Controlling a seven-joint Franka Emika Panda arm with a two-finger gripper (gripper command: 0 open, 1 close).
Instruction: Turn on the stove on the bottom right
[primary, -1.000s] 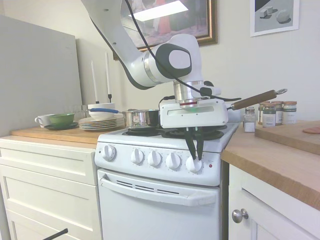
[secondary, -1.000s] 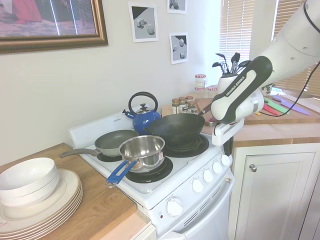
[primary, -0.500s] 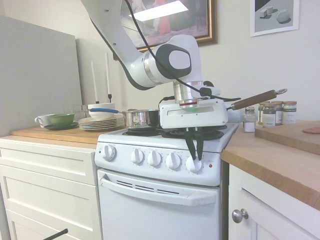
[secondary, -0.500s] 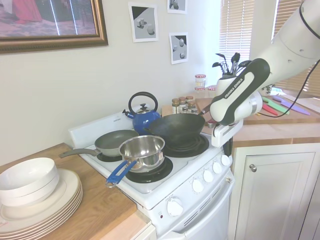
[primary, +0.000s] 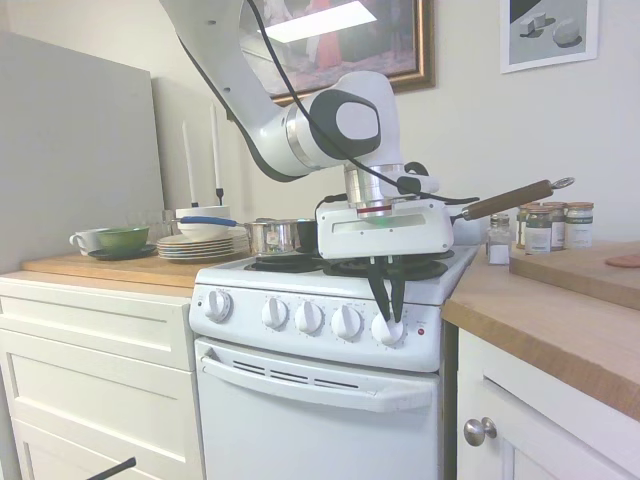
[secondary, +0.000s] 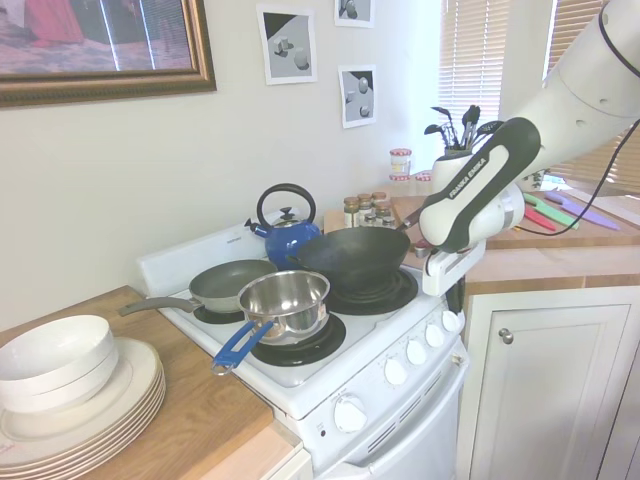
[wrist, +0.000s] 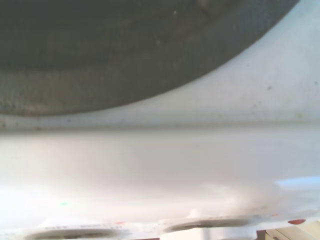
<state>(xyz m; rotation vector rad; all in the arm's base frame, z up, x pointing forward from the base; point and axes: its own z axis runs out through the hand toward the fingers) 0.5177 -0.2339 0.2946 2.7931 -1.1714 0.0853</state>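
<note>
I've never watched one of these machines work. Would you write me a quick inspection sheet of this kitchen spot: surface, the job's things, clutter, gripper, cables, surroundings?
Surface: white stove top between wooden counters.
Job's things: five white knobs in a row on the front panel; rightmost knob sits beside a small red light.
Clutter: wok, steel saucepan, frying pan, blue kettle on the burners; stacked plates, spice jars.
Gripper: gripper points down, fingers closed on the rightmost knob.
Cables: black cable runs along the arm.
Surroundings: framed pictures, window blinds, utensil holder.
</note>
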